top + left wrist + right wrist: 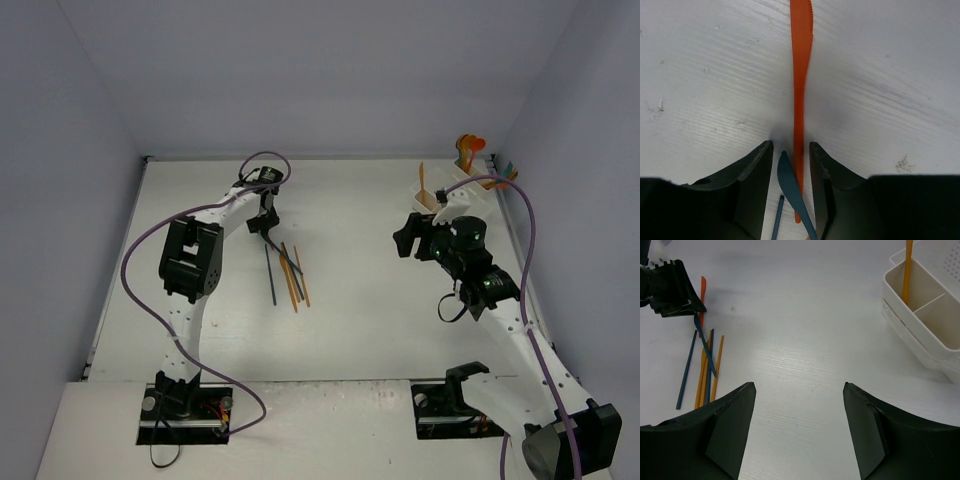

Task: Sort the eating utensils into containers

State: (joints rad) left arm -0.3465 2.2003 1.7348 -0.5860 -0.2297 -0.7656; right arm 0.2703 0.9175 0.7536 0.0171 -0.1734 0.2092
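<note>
Several eating utensils (288, 272) lie in a loose bundle on the table left of centre, orange, teal and dark blue. My left gripper (791, 145) is down over the far end of the bundle. Its jaws are narrow but apart, with an orange knife (801, 75) and a teal knife (789, 185) between them and a small gap on each side. A dark blue handle (777, 220) lies just inside the left finger. The white containers (455, 195) stand at the back right and hold orange utensils (470, 150). My right gripper (799, 385) hovers open and empty near them.
An orange utensil (908, 270) stands upright in a divided container (920, 315) at the upper right of the right wrist view. The left gripper (675, 290) shows there at the upper left. Purple cables loop along both arms. Walls close the table's far and side edges.
</note>
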